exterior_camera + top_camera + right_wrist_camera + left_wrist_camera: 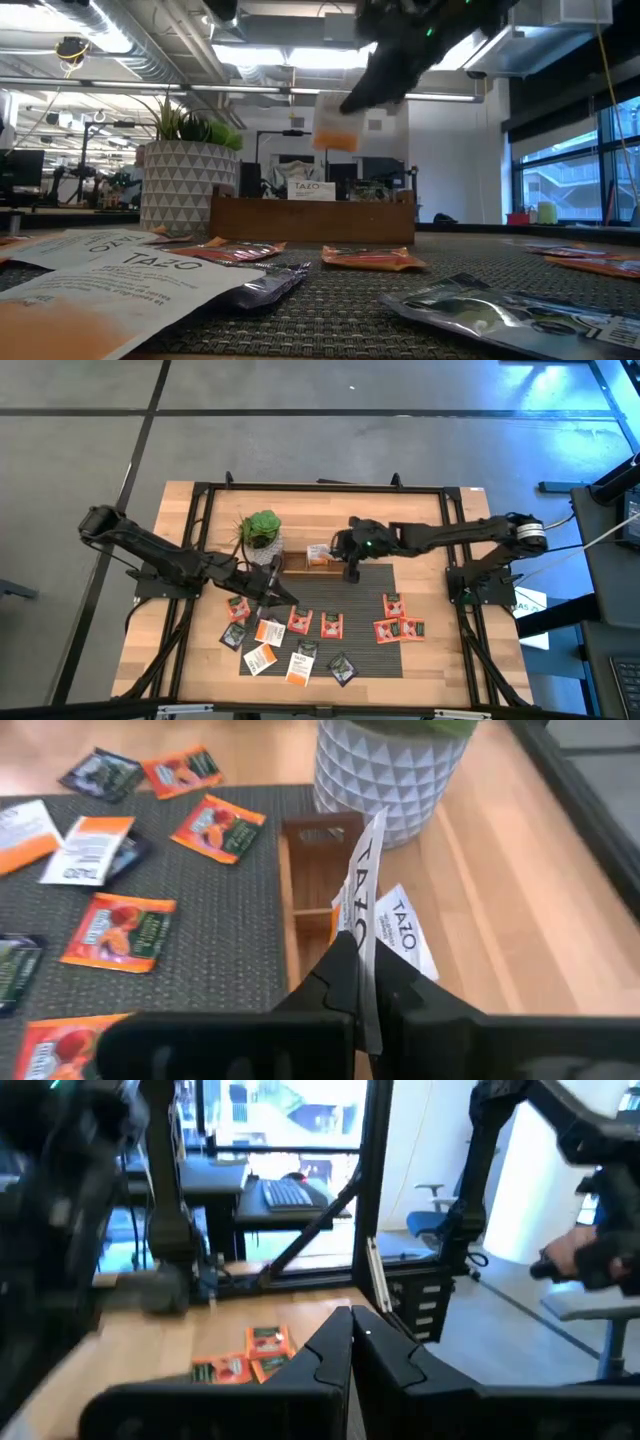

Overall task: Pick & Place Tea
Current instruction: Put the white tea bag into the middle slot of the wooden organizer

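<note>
I've got a white-and-orange sachet [362,890] pinched edge-on in the right gripper [358,982], hanging just above the wooden tray [312,880]. One white sachet [405,932] already lies in the tray; that's all I can see sorted. Left to do: the loose sachets [332,625] scattered on the dark mat [360,592] in front of the tray, reds, whites and darks. Left gripper [272,592] is clamped shut on nothing, over the mat near the tray's plant [262,530] end.
</note>
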Controlling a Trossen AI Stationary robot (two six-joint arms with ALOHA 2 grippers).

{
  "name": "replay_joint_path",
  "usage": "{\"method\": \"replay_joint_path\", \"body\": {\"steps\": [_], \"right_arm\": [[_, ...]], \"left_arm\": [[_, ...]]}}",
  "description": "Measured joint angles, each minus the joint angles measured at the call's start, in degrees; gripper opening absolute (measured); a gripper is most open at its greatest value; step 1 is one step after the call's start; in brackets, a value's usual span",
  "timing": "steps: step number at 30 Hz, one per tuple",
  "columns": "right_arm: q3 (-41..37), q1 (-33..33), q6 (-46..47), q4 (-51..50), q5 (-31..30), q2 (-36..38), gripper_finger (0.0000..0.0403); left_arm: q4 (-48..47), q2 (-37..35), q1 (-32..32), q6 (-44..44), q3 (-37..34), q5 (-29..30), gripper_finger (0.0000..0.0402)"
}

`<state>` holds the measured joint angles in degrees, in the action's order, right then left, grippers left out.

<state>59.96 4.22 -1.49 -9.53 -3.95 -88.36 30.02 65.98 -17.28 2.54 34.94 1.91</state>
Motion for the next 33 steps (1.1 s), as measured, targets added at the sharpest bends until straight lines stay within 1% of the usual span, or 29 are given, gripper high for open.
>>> {"method": "replay_joint_path", "body": {"steps": [4,7,14,22,28,33], "right_arm": [[0.0,2.9,-2.0,3.6,5.4,-5.0,0.0005],[0.0,4.2,-3.8,6.1,6.6,-8.1,0.0005],[0.0,5.8,-5.3,7.7,6.7,-11.7,0.0005],[-0.1,6.1,-7.9,11.9,6.7,-14.3,0.0006],[-0.1,6.1,-7.8,11.8,6.6,-14.4,0.0007],[-0.1,6.1,-8.5,11.9,6.6,-14.4,0.0022]], "left_arm": [[-0.3,-0.6,0.1,-2.4,0.0,0.1,0.0006],[-0.5,-0.5,0.1,-2.8,0.0,0.1,0.0006],[-4.1,-0.4,0.1,-2.4,0.0,0.1,0.0008],[-4.8,-0.4,0.1,-2.3,0.0,0.1,0.0009],[-5.9,-0.4,0.1,-2.3,0.0,0.1,0.0006],[-6.9,-0.4,0.1,-2.3,0.0,0.1,0.0010]]}}
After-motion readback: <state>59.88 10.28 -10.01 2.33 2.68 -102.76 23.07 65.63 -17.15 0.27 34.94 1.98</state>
